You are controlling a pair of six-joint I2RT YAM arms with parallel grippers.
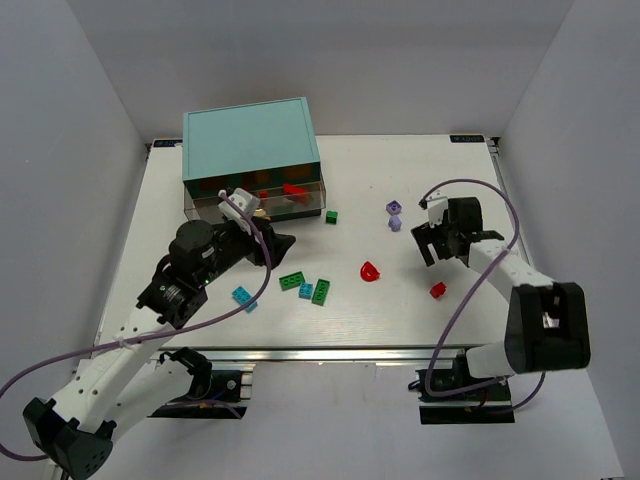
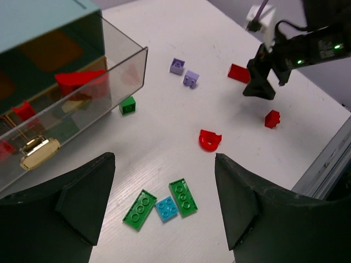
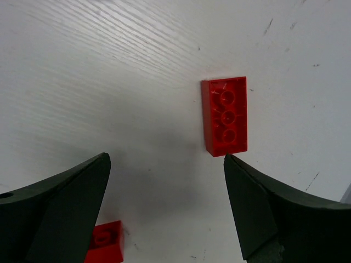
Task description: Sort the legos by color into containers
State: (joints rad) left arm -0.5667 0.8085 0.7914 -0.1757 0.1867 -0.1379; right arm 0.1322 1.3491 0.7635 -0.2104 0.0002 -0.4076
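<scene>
Just ahead of the right gripper (image 3: 165,159), jaws spread wide, holding nothing: red brick (image 3: 225,115) lies flat, offset toward one fingertip, long axis square to the closing line. Left gripper (image 2: 164,159), likewise spread and empty, is well apart.

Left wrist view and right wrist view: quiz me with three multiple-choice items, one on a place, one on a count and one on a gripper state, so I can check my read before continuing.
1. In the left wrist view, the cyan plate lies:
A) between two green plates
B) on top of a red piece
C) alone, far from any brick

2. Lavender pieces in that view:
A) one
B) two
C) four

3. Near the red brick, the right gripper is:
A) shut on it
B) open, not touching it
C) shut, empty

Answers:
1 A, a green plate lies on each side of it.
2 B, the two lie close together.
3 B, the right wrist view shows the fingers spread, with the brick apart from both.
</scene>
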